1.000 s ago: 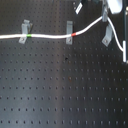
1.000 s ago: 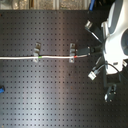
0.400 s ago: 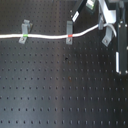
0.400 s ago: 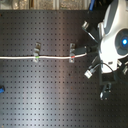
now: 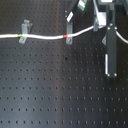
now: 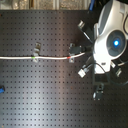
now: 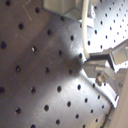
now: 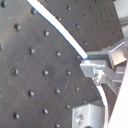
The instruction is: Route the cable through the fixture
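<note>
The gripper (image 8: 97,75) pinches the white cable (image 5: 45,37) so it stays taut across both clips (image 5: 24,29).

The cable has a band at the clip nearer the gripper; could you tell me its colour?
Red, clearest in the first exterior view.

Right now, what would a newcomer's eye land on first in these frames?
The white cable, running across the dark perforated board from the first exterior view's left edge up toward the arm. Its green band and red band each sit at a small metal clip. In the second exterior view, the white robot arm dominates the second exterior view's right.
</note>
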